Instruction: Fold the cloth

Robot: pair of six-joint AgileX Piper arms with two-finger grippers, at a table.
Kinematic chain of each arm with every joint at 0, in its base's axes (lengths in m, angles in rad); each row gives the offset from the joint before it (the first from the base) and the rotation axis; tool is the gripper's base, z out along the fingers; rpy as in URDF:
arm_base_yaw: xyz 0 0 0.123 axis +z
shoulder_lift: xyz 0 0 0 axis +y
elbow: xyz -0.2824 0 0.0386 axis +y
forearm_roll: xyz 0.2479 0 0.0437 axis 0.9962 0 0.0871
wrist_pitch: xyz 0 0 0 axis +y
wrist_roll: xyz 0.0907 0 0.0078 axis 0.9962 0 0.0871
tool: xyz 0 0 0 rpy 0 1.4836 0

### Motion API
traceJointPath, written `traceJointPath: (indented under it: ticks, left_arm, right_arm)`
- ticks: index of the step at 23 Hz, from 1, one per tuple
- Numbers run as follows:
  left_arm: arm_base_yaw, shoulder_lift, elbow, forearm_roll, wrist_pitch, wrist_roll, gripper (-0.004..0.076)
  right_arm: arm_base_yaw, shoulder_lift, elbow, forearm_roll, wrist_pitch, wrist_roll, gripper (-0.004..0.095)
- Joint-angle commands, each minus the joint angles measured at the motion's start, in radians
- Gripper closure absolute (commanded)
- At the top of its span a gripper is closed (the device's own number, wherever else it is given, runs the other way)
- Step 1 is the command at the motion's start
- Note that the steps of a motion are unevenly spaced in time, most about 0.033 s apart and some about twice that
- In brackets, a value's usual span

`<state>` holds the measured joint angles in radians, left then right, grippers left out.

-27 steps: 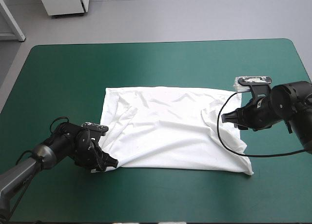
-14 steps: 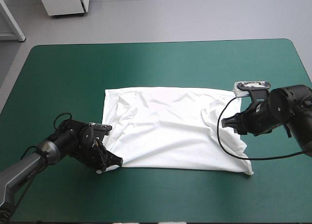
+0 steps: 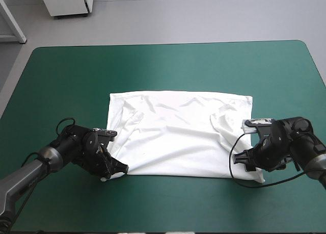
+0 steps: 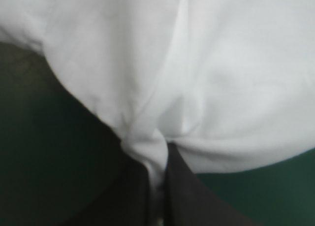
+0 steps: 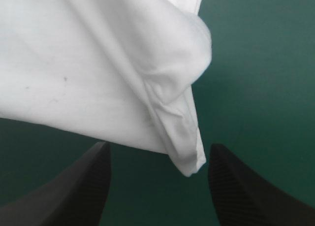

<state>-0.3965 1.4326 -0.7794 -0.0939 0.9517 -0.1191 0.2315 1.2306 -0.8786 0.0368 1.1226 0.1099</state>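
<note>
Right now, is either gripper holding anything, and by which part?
The left gripper is shut on the T-shirt at its near-left corner. The right gripper is open, holding nothing.

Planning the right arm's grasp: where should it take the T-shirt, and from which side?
Probably the near right corner of the T-shirt: it tapers to a bunched tip lying ahead of the open right pincer. Approach from above, pointing straight down.
</note>
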Motion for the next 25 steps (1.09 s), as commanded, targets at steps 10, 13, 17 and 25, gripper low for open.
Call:
traceJointPath:
  ticks: [10, 13, 17, 25]
  left_arm:
    - [0.001, 0.036, 0.018, 0.075, -0.080, -0.014, 0.0733]
    - [0.001, 0.036, 0.018, 0.075, -0.078, -0.014, 0.0733]
    - [0.001, 0.036, 0.016, 0.077, -0.075, -0.014, 0.0733]
    - [0.001, -0.070, -0.213, 0.084, 0.126, 0.042, 0.0733]
  right_arm:
    - [0.001, 0.002, 0.155, -0.009, -0.213, 0.047, 0.0560]
    - [0.001, 0.072, 0.181, 0.012, -0.234, 0.050, 0.0557]
    - [0.001, 0.168, 0.195, 0.069, -0.265, 0.047, 0.0638]
    - [0.001, 0.008, 0.007, -0.009, -0.081, 0.084, 0.0918]
